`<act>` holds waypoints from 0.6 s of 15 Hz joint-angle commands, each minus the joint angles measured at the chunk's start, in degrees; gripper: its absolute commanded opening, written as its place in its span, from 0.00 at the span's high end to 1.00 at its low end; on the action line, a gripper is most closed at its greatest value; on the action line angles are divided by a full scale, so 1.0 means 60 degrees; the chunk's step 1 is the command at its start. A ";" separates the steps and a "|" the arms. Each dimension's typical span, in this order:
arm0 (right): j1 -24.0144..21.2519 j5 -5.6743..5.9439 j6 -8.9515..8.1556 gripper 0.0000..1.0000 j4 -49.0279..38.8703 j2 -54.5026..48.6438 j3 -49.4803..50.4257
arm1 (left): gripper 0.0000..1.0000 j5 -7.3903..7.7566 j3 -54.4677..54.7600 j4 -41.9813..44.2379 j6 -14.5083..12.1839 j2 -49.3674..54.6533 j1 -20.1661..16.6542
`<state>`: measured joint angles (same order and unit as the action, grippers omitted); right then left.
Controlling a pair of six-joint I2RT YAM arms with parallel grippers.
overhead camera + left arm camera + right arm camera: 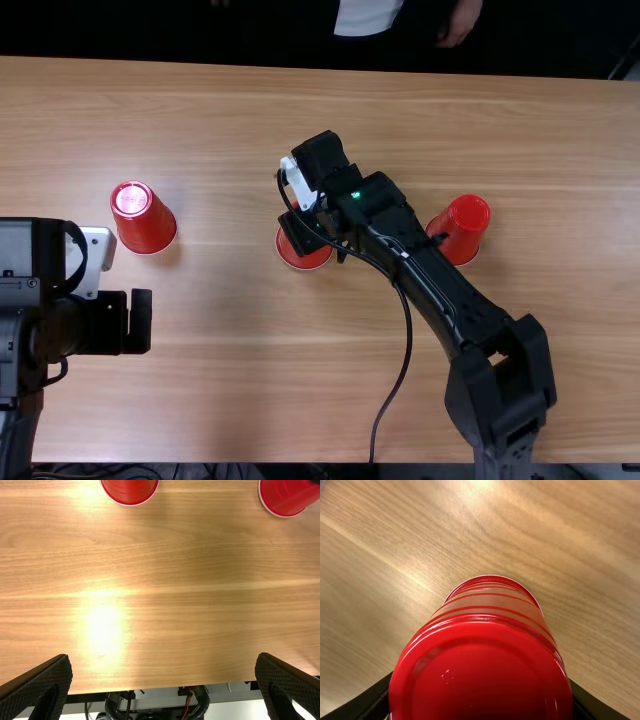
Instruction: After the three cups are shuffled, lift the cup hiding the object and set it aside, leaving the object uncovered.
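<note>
Right claw: clenched on the middle cup, one flat black finger pressed to each side of the cup near its closed base. It stood over the middle of the bench, reached there by the right arm, which ran in a slant from the near right corner. A small green light glowed on the wrist housing.

Middle cup: red, upside down, closed base toward the wrist camera, white-edged rim toward the wood. Whether the rim touched the bench or hung just above it could not be told.

Left claw: released, fingers spread wide with only bare wood between them. It hung high at the near left of the bench, in from the near edge, well apart from all three cups.

Left cup: red, upside down, rim on the bench, at the left of the row, beyond the left claw and free of both claws.

Right cup: red, upside down, at the right of the row, just beyond the right arm's forearm and untouched by either claw.

Row: three cups in a loose line across the middle of the bench, each well apart from the next.

Cable: black, hanging in a loop from the right arm toward the near edge.

Bench: light brown wood, with a bright glare patch on it near the left claw.
</note>
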<state>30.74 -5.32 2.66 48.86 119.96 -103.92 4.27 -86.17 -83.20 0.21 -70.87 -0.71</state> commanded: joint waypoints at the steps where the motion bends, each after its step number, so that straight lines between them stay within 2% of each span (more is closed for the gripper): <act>1: -0.0011 0.0043 -0.0091 0.80 0.0005 -0.1083 -0.0200 | 0.00 0.0061 0.0167 0.0015 -0.0017 -0.0024 0.0089; 4: -0.0085 0.0043 -0.0091 0.80 0.0005 -0.2357 -0.0053 | 0.00 0.0061 0.0167 0.0015 -0.0017 -0.0024 0.0104; 7: -0.0949 0.0043 -0.0091 0.80 0.0287 -0.3675 0.0621 | 0.00 0.0044 0.0182 0.0015 -0.0017 -0.0009 0.0104; 9: -0.1227 0.0061 -0.0073 0.80 0.0287 -0.4540 0.1587 | 0.00 0.0044 0.0182 0.0015 -0.0017 0.0005 0.0104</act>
<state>23.35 -5.10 2.57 50.33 93.91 -95.98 4.29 -86.17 -83.20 0.21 -70.87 -0.69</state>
